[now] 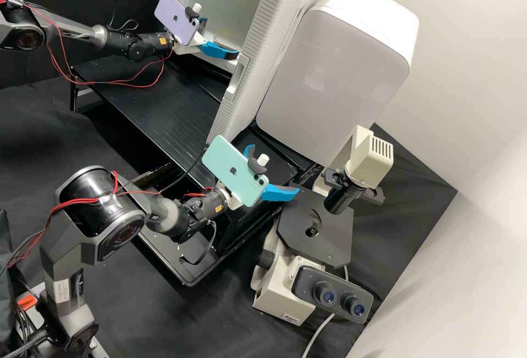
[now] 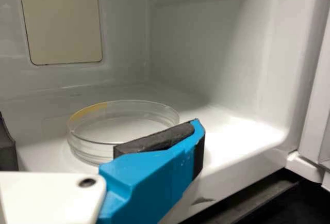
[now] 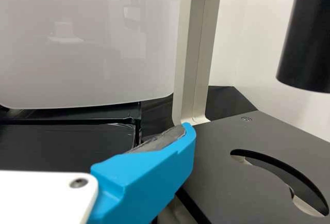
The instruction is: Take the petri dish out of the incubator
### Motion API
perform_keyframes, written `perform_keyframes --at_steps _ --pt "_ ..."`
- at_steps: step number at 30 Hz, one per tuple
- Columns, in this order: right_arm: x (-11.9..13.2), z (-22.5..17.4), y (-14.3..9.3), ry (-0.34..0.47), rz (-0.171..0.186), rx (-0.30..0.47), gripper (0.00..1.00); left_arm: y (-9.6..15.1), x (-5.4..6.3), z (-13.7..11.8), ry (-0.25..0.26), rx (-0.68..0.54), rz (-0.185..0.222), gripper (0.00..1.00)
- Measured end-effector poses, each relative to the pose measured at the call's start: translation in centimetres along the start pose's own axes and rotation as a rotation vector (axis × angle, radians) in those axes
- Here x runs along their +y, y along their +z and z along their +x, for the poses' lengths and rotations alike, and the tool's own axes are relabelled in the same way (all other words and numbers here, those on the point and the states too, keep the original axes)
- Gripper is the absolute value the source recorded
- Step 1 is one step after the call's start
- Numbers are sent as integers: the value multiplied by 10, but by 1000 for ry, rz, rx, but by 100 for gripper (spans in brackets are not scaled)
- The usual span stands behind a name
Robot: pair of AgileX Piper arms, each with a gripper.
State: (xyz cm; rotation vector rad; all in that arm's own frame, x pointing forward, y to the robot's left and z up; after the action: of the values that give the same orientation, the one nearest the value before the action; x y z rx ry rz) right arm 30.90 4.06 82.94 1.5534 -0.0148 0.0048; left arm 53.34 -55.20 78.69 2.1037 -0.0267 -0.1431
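Left gripper point(image 1: 217, 36) spread at the incubator point(image 2: 221, 53) mouth, petri dish point(image 2: 124, 126) on the floor just ahead of it. Right gripper point(image 1: 273, 170) spread, microscope stage point(image 3: 258, 146) just beside it.

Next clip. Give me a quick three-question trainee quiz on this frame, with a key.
1. True or false: the petri dish lies on the floor of the incubator.
2. The right claw is nearest: A) the microscope stage; B) the petri dish; C) the incubator's back wall.
3. Which claw is at the incubator's open front?
Key: 1 true; 2 A; 3 the left claw.
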Motion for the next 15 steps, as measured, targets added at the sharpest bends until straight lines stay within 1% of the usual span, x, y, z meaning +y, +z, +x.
perform_keyframes --at_steps 2,4,5,7,11,12,15 --pt "0 0 0 0 0 0 100 -1 0 2 -1 10 5 100" --pt "0 0 0 0 0 0 100 -1 2 4 -7 22 -9 100" --pt "0 0 0 0 0 0 100 -1 2 5 -11 27 -9 100" --pt "0 0 0 0 0 0 100 -1 5 7 -2 36 -7 100" --pt "0 0 0 0 0 0 100 -2 3 9 -9 37 -4 100" --pt "0 0 0 0 0 0 100 -2 2 10 -12 37 -9 100" --pt "0 0 0 0 0 0 100 -1 1 11 -14 37 -2 100"
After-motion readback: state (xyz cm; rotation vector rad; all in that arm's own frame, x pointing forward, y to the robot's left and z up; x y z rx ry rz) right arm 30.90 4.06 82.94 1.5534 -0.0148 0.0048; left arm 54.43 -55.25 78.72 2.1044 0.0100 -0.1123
